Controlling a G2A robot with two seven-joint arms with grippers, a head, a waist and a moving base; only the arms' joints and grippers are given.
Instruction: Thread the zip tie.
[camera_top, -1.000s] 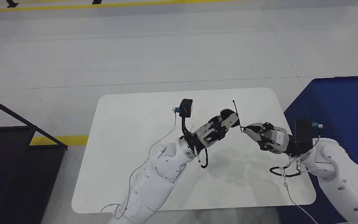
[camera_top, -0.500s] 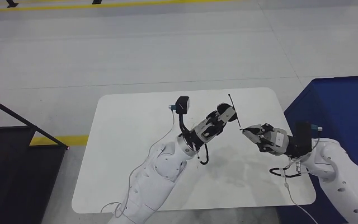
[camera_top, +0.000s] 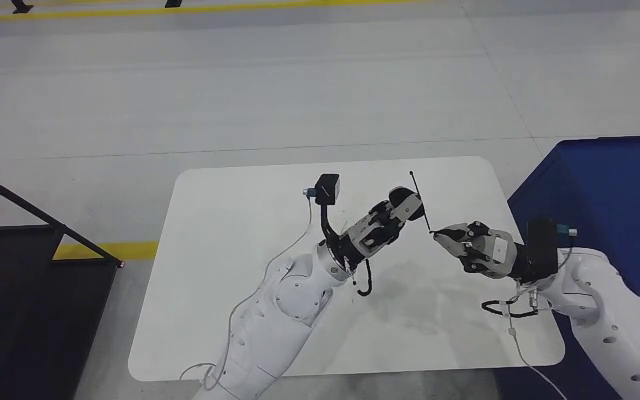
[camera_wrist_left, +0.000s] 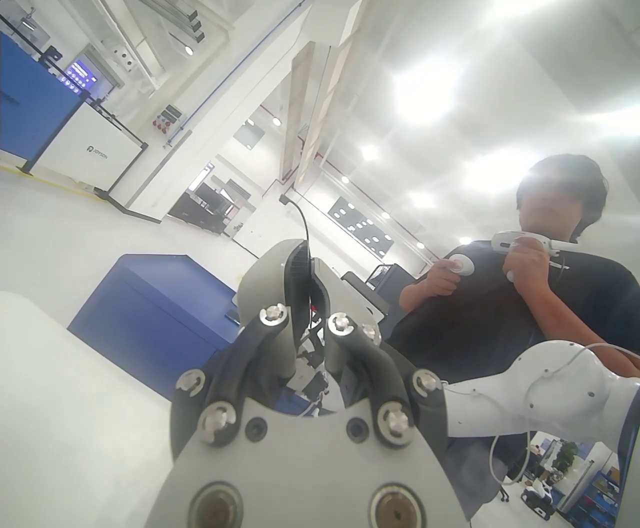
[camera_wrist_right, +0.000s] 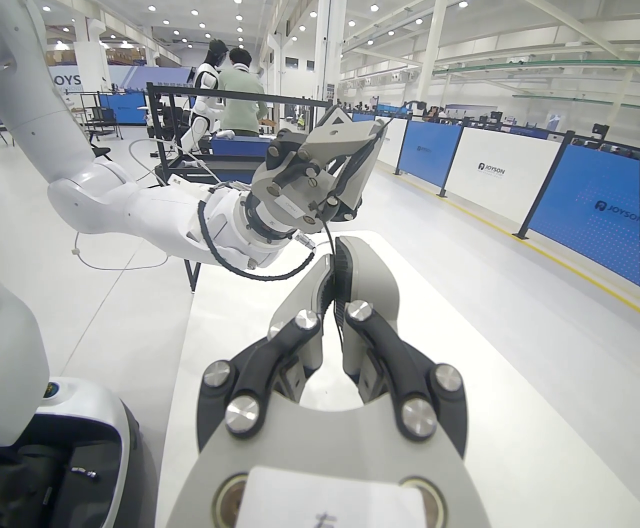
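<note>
Zip tie (camera_top: 415, 187) held in air over bench (camera_top: 230, 260), long axis running far-to-near, free end pointing toward far edge. Left fingers (camera_wrist_left: 265, 280) clamped mid-length; right fingers (camera_wrist_right: 372, 280) clamped on near end

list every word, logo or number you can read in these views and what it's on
White barrier panel: logo and brand wordmark, legible, brand name not read off.
Blue barrier panel: the same mark, cut by the edge.
White partition in the left wrist view: the same mark, small.
Sticker behind the left claw: too small to read.
Label on the right claw base: cut off, unreadable.
Wall screen: too small.
</note>
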